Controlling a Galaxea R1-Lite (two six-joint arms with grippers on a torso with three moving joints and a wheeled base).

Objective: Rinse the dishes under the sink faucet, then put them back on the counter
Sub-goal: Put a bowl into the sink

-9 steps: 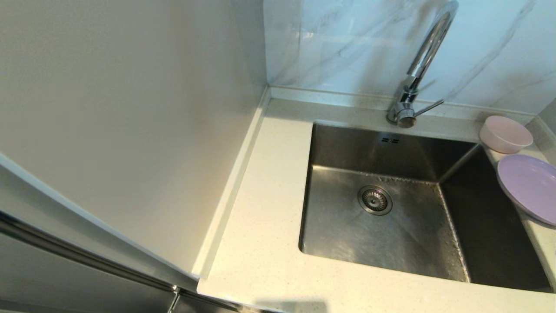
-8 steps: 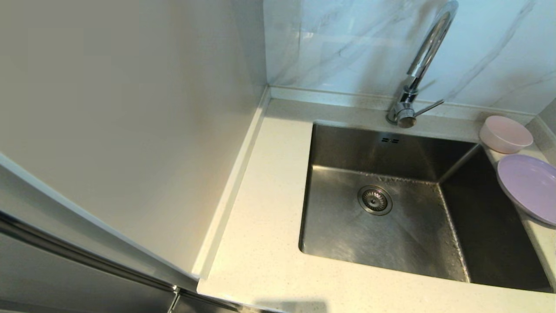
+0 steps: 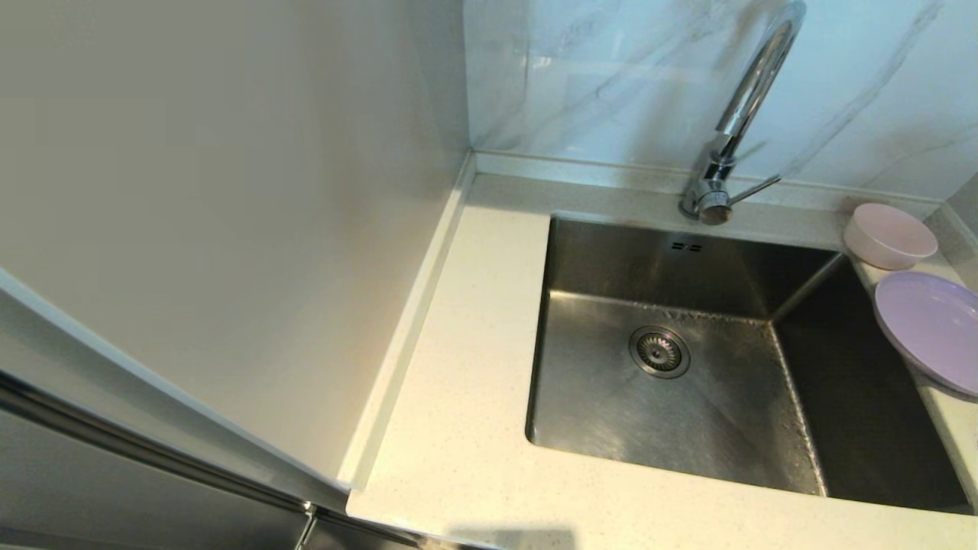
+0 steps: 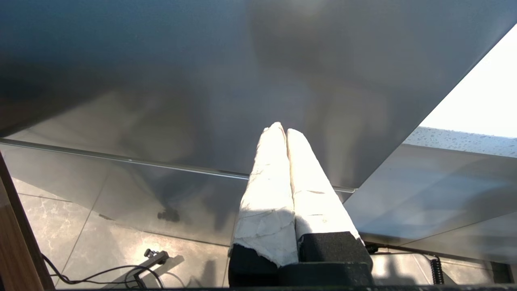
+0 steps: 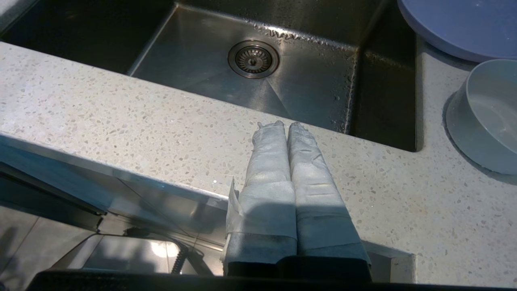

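Three dishes sit on the counter right of the sink, and both arms hang low with clenched, empty jaws

The pink bowl (image 3: 890,234) stands on the counter (image 3: 466,367) at the back right corner, near the faucet (image 3: 735,122); the lilac plate (image 3: 932,330) lies just in front of it, its edge overhanging the sink (image 3: 672,405). The basin holds only its drain strainer (image 3: 659,351), and no water runs from the spout. The right gripper (image 5: 287,126), wrapped in pale tape, has its jaws pressed together and hovers over the counter's front edge, facing the sink, with the bowl and plate ahead. The left gripper (image 4: 282,130) is likewise pinched together, pointing at a grey cabinet front (image 4: 202,81) left of the counter
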